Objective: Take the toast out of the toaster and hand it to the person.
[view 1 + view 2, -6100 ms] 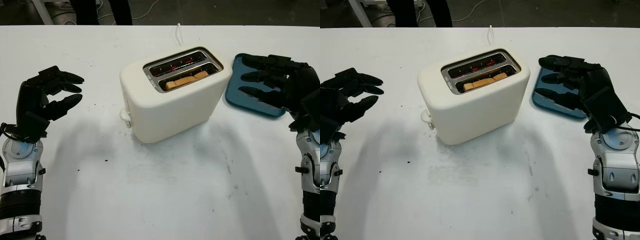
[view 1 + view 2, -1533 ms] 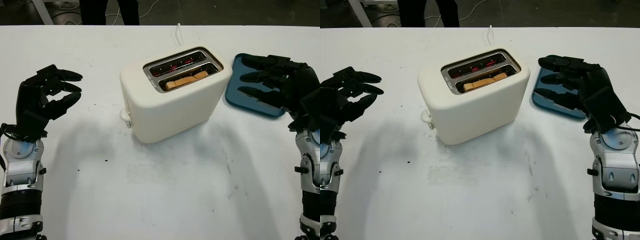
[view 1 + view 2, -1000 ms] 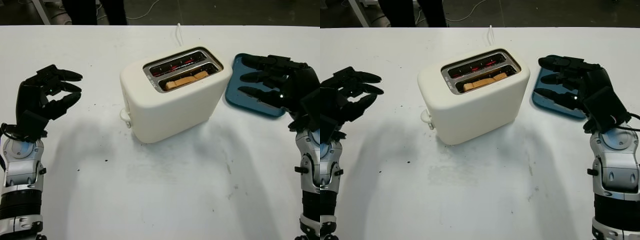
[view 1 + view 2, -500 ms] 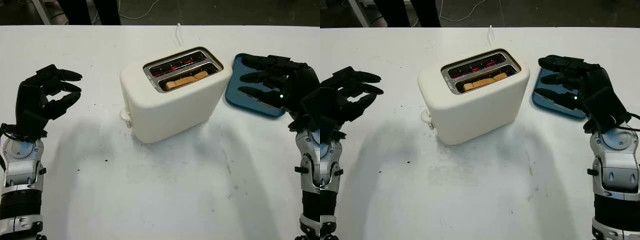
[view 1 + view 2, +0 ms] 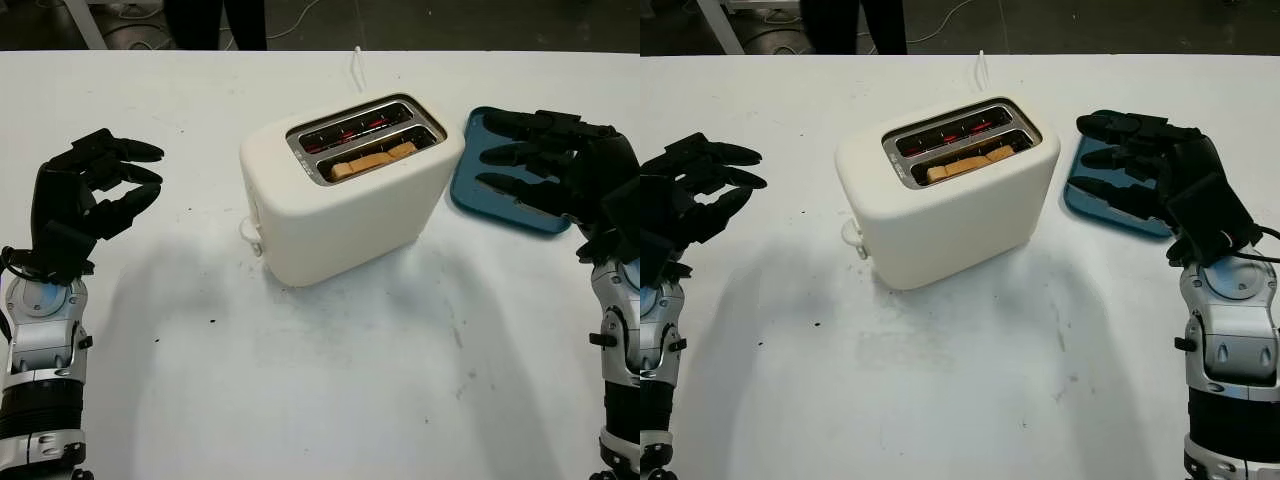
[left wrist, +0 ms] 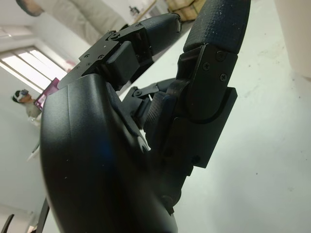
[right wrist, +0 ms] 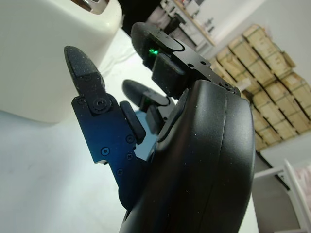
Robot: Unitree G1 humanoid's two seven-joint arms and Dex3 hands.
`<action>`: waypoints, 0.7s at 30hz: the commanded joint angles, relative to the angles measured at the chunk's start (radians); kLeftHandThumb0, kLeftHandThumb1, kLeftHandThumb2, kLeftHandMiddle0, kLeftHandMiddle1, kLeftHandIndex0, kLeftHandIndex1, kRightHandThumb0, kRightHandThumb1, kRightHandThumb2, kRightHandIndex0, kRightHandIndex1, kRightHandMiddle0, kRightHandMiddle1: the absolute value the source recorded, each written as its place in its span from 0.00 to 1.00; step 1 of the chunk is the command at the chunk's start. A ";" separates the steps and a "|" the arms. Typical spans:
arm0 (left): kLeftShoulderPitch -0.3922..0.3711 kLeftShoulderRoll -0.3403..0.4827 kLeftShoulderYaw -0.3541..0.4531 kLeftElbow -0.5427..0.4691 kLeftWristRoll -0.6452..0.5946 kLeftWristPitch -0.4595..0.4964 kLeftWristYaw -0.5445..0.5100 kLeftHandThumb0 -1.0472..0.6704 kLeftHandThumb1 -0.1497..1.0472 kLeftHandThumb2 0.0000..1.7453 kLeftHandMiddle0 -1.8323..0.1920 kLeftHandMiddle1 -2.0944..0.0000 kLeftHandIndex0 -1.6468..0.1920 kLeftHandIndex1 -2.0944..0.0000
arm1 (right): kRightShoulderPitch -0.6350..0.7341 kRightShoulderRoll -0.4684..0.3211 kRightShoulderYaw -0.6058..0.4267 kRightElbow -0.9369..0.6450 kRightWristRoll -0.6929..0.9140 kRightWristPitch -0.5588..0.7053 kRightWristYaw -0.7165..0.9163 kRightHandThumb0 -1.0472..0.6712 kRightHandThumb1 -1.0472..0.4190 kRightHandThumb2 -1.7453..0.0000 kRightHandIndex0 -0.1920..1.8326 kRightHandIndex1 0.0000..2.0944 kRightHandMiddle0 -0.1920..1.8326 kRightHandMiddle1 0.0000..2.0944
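We judge the toast light and crumbly, probably warm; pinch its raised top edge. Both hands, left hand and right hand, are open, holding nothing.

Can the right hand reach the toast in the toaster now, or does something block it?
Probably yes. The open right hand hovers over the blue tray beside the toaster; the toast sits uncovered in the nearer slot.

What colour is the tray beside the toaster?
The tray is blue, clearest in the left eye view, lying just right of the cream toaster.
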 commanded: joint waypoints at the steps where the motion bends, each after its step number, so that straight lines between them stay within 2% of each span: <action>1: 0.011 0.001 0.008 -0.003 0.007 -0.009 0.010 0.00 0.89 0.10 0.55 0.52 0.50 0.62 | 0.009 0.002 -0.006 -0.010 0.002 0.003 -0.006 0.39 0.23 1.00 0.39 0.37 0.55 0.00; 21: 0.006 0.001 0.008 0.014 0.006 -0.037 0.006 0.00 0.89 0.10 0.55 0.53 0.50 0.63 | 0.008 0.001 -0.004 0.000 -0.005 -0.015 -0.005 0.40 0.23 1.00 0.39 0.37 0.55 0.00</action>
